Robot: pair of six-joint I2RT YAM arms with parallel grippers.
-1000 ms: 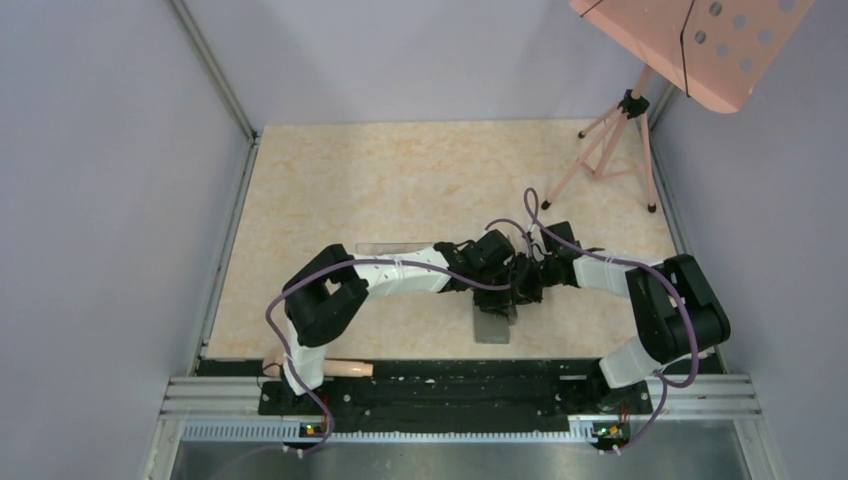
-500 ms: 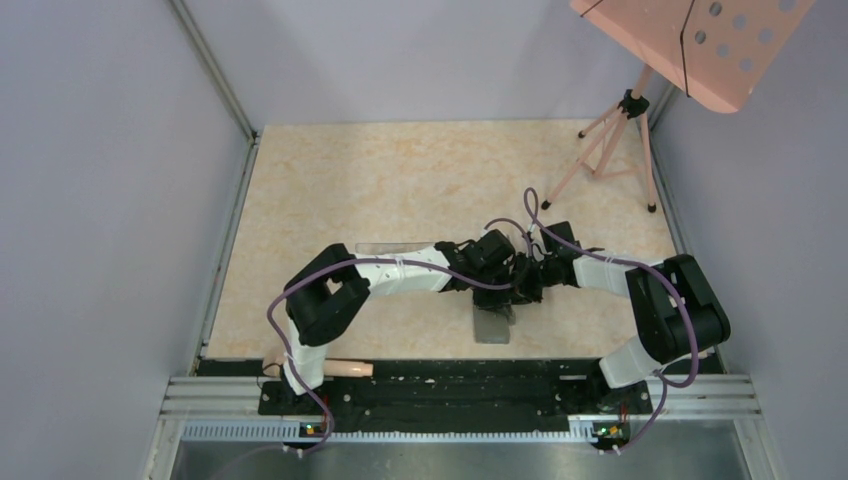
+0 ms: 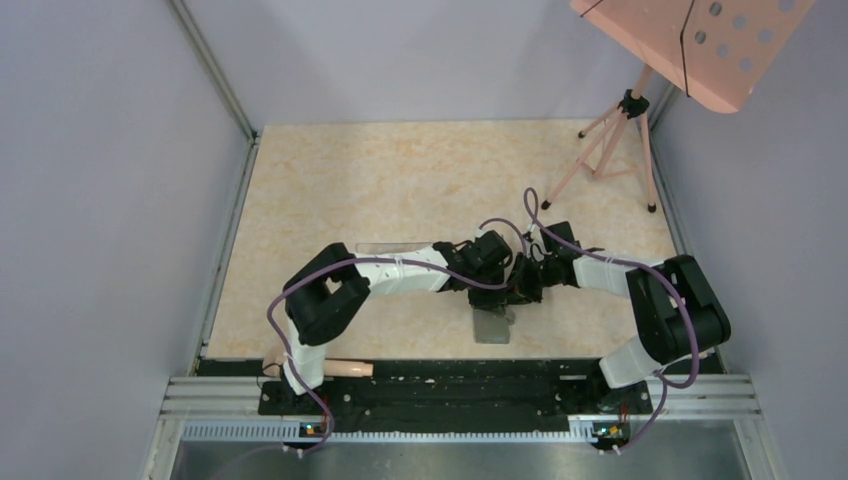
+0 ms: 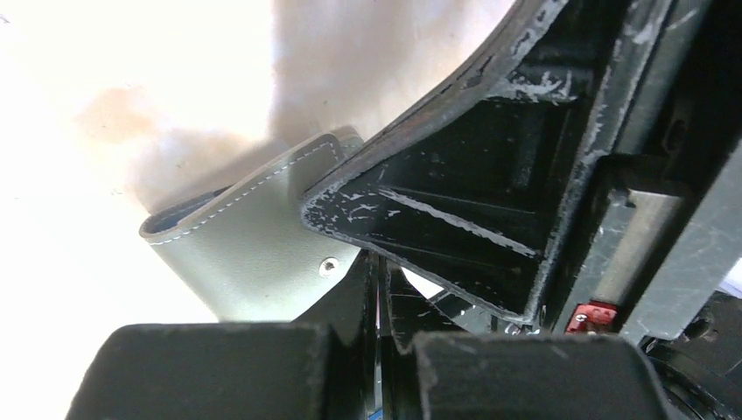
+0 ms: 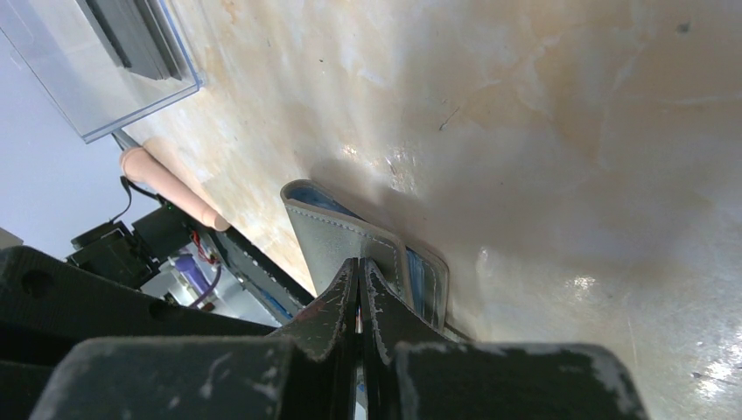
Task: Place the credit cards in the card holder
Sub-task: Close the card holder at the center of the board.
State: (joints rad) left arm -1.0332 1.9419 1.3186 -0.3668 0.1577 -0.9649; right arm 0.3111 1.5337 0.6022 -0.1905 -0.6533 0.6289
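Note:
The card holder (image 3: 492, 325), a flat gray wallet, lies near the table's front edge. Both grippers meet over its far edge. In the left wrist view its stitched gray flap (image 4: 254, 249) curves up off the table and runs behind a finger of the right gripper. My right gripper (image 5: 359, 262) is shut, its tips on that flap's edge, with the blue lining (image 5: 422, 282) showing beside them. My left gripper (image 4: 382, 267) is shut close to the flap's snap stud; whether it pinches anything is hidden. Dark credit cards (image 5: 131, 35) sit in a clear box.
The clear plastic box (image 3: 385, 247) lies behind the left forearm. A peach-coloured stick (image 3: 340, 368) rests at the table's front left edge. A tripod (image 3: 610, 150) carrying a peach board stands at the back right. Gray walls close in both sides.
The left gripper's jaws have closed beside the wallet flap. Both arms have stayed almost in place.

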